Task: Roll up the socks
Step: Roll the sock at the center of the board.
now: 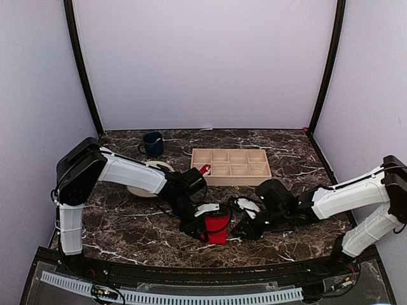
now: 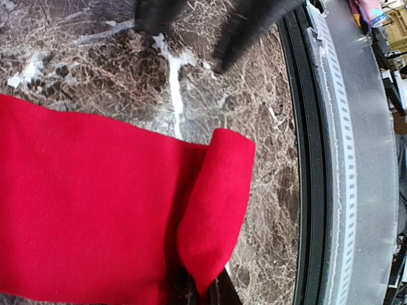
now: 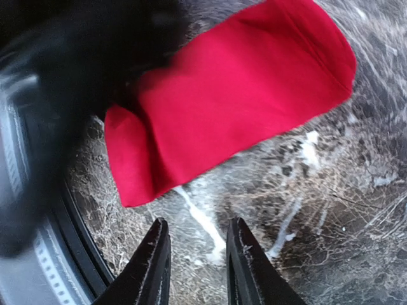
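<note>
Your left gripper (image 2: 203,296) pinches the curled end of the soft, flat red sock (image 2: 95,203); right gripper (image 3: 197,254), jaws part-open and empty, sits just beside it over the veined marble tabletop (image 3: 318,210).

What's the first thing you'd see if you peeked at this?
The bright red sock jumps out, lying on the dark marble table near the front edge. The left gripper pinches its folded end, while the right gripper hovers open close by. Behind stand a wooden tray and a blue mug.
</note>
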{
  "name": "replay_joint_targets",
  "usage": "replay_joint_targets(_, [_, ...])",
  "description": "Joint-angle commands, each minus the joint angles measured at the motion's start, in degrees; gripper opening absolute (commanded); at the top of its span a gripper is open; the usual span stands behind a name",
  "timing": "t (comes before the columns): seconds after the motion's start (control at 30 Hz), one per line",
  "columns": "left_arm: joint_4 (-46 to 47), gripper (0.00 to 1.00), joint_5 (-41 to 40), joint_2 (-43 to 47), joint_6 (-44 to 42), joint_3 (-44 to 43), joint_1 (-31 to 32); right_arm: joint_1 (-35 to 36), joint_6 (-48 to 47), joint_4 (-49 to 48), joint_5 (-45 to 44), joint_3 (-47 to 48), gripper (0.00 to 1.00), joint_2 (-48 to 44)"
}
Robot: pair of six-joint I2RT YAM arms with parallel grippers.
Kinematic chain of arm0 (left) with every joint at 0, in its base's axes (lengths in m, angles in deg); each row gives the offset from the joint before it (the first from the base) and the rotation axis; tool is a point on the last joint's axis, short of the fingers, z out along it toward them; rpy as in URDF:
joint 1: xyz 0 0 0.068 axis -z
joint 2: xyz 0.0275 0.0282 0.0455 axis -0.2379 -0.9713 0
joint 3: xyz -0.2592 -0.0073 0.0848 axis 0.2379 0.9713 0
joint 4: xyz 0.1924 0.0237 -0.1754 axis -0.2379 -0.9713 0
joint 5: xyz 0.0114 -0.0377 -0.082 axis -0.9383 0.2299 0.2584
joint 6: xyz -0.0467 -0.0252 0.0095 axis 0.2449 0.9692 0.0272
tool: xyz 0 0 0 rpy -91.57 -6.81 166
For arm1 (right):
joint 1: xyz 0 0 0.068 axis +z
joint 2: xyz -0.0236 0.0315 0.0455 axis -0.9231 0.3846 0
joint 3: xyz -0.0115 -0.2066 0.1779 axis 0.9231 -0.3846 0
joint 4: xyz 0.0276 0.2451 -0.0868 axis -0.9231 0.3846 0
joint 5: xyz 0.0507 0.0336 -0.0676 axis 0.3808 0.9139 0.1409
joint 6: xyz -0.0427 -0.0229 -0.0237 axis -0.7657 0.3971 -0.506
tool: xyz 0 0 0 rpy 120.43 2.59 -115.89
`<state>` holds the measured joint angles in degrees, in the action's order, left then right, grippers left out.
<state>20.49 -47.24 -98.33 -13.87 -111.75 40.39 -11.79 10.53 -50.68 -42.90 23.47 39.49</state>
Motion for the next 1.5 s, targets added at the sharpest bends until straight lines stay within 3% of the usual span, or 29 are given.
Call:
replay_joint_targets(0.0, [-8.0, 0.00, 1.7, -3.4, -0.1, -0.2, -0.2, 5.3, -4.1, -0.7, -10.8, -0.5, 0.29, -2.7])
replay_joint_targets(0.37, [-12.9, 0.00, 7.9, -7.1, -2.0, -3.1, -2.0, 13.9, -11.4, 1.5, -18.3, 3.1, 0.34, -0.9])
replay_joint_targets(0.57, [-13.9, 0.00, 8.9, -8.5, -2.5, -3.9, -2.4, 16.5, -14.3, 2.2, -19.2, 6.3, 0.46, 2.0])
replay_joint_targets(1.47, [-15.4, 0.00, 10.8, -9.1, -3.6, -4.6, -3.6, 18.4, -20.6, 3.5, -16.0, 12.5, 0.38, 11.6])
